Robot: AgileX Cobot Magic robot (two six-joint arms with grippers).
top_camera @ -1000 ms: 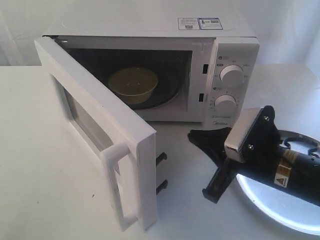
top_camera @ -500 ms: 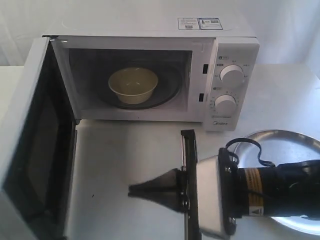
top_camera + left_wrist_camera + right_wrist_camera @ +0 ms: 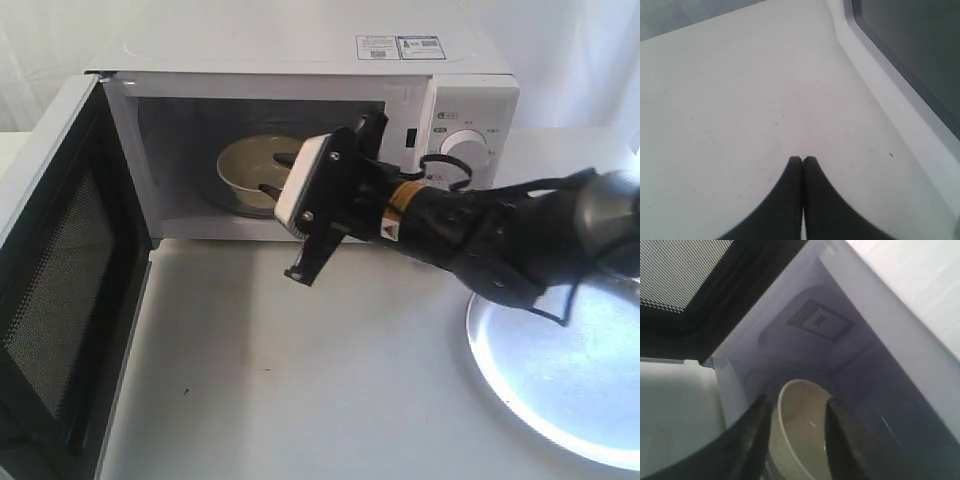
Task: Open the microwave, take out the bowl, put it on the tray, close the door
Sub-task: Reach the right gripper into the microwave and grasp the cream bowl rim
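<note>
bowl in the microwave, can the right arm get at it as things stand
Probably yes. The door is swung wide open, and the right end effector is at the microwave opening, jaws open at the bowl, with nothing visible between them.

The microwave (image 3: 300, 60) sits at the back of the table (image 3: 300, 380). Its door (image 3: 60, 300) is swung out to the left and stands forward of the cavity. The bowl (image 3: 245, 165) rests inside, near the middle of the cavity. The right gripper (image 3: 277, 172) reaches in through the opening from the right, with one finger on each side of the bowl's near rim; whether they touch it is unclear. The tray (image 3: 560, 390) lies on the table at front right, under the arm. The left gripper (image 3: 802, 160) hangs over bare table just beside the door's outer face.
</note>
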